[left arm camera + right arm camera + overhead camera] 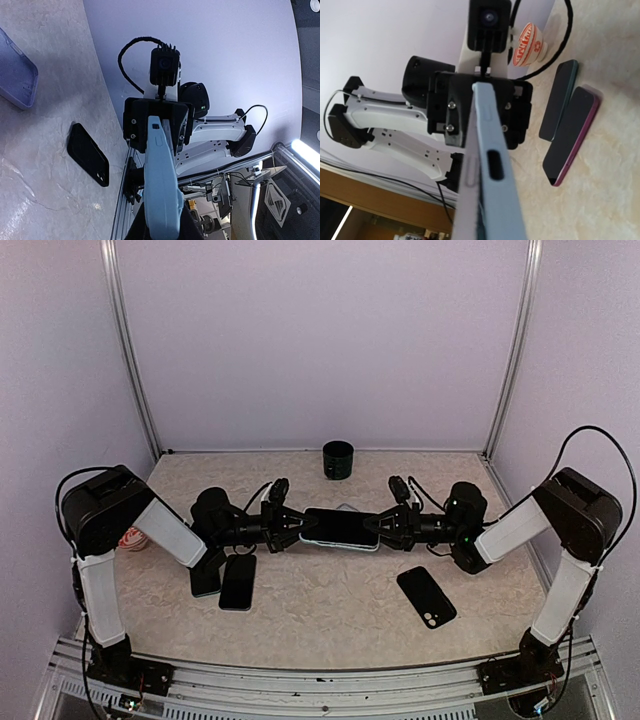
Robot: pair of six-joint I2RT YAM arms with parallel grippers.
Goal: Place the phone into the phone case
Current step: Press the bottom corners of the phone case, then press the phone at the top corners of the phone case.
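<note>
Phone (340,526), dark screen up, is lying within pale-blue phone case (161,190); full seating unclear. Pair is hanging level in mid-air, long axis running left-right.

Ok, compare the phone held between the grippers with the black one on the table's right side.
The held phone is up in the air, clamped at both ends by the left gripper and right gripper; the black phone lies flat, untouched. The held phone has a light blue rim; the black phone is dark all over. Both are slim rectangles.
</note>
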